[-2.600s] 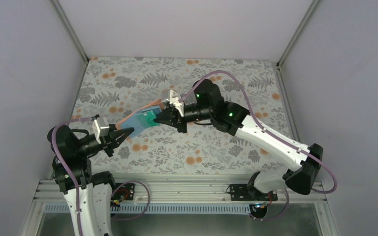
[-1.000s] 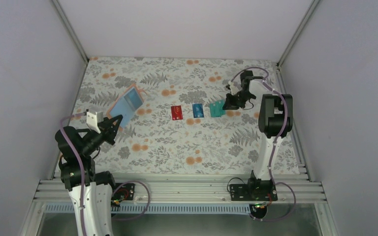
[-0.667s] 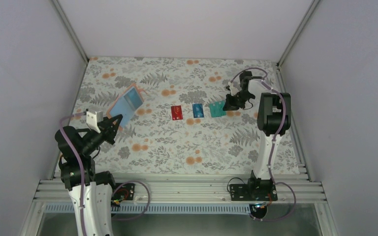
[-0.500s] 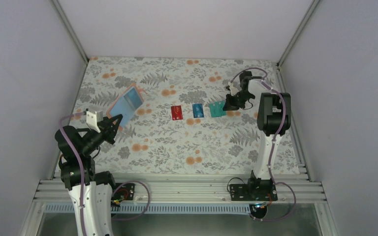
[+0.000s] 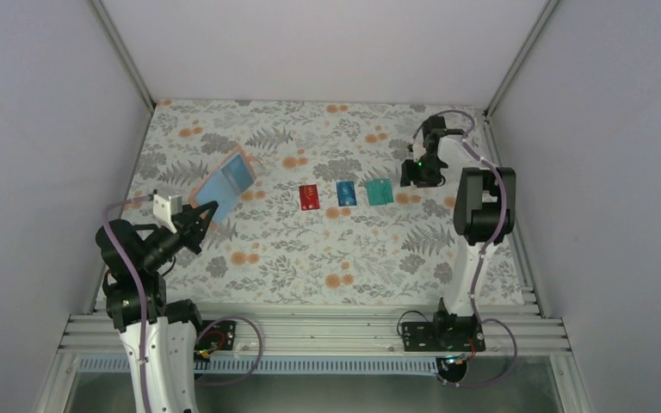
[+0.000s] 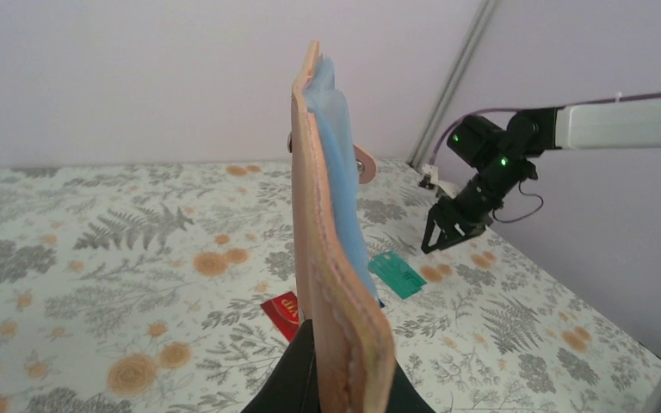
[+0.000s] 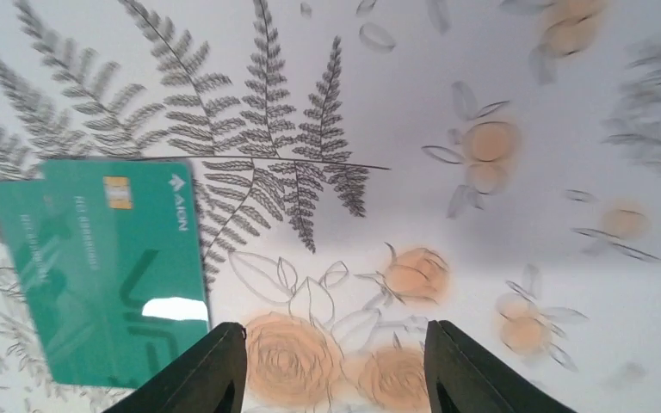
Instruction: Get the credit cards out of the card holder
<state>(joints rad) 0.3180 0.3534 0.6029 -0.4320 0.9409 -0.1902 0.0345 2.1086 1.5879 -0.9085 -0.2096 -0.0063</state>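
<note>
The card holder (image 5: 228, 182), reddish-brown outside and light blue inside, is held up off the table with my left gripper (image 5: 209, 209) shut on its lower edge. In the left wrist view the card holder (image 6: 336, 258) stands edge-on above my left gripper (image 6: 344, 383). Four credit cards lie flat in a row on the table: red (image 5: 310, 197), blue (image 5: 346, 193) and two overlapping teal (image 5: 379, 191) ones. My right gripper (image 5: 411, 178) hovers just right of the teal cards, open. In the right wrist view my right gripper (image 7: 336, 344) has nothing between its fingers, and the teal cards lie to their left.
The flowered tablecloth (image 5: 327, 258) covers the table, with white walls and metal frame posts (image 5: 509, 77) around it. The right arm's elbow (image 5: 480, 202) stands tall over the table's right side. The red card (image 6: 282, 311) and the teal cards (image 6: 398, 274) show past the holder.
My right gripper has opened, let go of a teal card on the table and drawn back to the right. The left gripper and the card holder have moved a little aside and down.
</note>
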